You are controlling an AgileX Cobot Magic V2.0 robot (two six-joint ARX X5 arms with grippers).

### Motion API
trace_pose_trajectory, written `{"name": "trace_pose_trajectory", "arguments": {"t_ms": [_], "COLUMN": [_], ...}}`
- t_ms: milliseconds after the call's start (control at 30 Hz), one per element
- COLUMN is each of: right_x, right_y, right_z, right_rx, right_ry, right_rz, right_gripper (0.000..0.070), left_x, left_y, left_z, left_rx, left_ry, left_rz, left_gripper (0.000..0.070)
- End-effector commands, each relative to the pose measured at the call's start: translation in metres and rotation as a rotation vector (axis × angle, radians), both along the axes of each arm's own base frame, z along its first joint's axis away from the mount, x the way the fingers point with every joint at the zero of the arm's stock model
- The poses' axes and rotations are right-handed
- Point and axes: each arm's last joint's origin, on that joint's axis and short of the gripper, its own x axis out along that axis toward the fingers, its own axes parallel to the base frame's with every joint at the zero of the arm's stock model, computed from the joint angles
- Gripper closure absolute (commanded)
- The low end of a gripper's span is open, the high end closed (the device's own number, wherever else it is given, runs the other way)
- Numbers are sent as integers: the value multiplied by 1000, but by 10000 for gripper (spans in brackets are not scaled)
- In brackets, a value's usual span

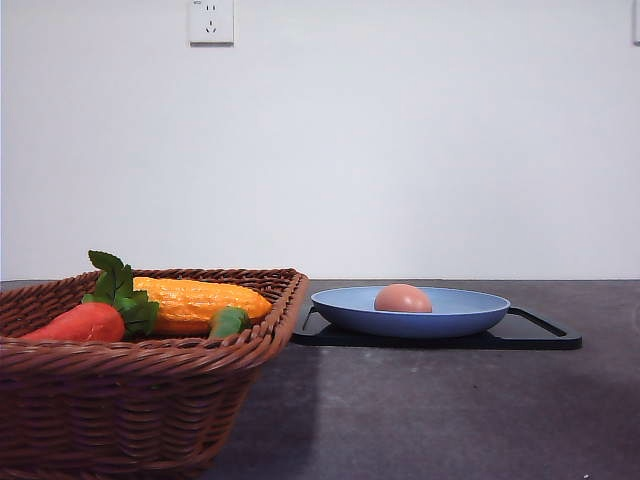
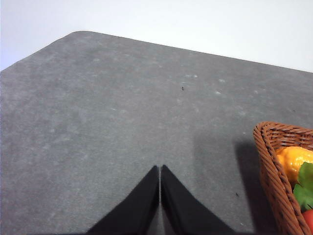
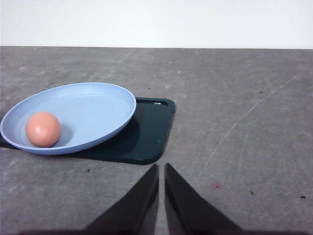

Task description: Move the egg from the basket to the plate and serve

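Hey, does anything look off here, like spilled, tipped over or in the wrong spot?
Nothing stands out. The egg sits inside the plate, off-centre, and the plate rests on the black tray. The carrot and other produce lie in the basket. No spills or damage visible.

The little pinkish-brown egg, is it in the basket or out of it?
Out. The small pinkish-brown egg lies in the round light blue plate, apart from the brown woven wicker basket.

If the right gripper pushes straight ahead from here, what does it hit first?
Probably nothing: the right gripper, shut, points at bare table. The black tray and blue plate sit just off to one side; depth is unclear.
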Motion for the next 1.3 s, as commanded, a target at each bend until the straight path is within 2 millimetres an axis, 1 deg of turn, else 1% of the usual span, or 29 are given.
{"name": "trace_pose_trajectory", "arguments": {"t_ms": [0, 1267], "right_x": [0, 0], "right_y": [0, 0], "right_z": [-2, -2], "right_rx": [13, 13], "right_ry": [5, 5], "right_rz": [-3, -3], "right_gripper": [700, 700], "left_x": [0, 0], "left_y": [0, 0], "left_z": [-7, -7], "left_rx": [0, 0], "left_ry": [50, 49], "left_rz": [0, 0], "left_gripper": [700, 700]}}
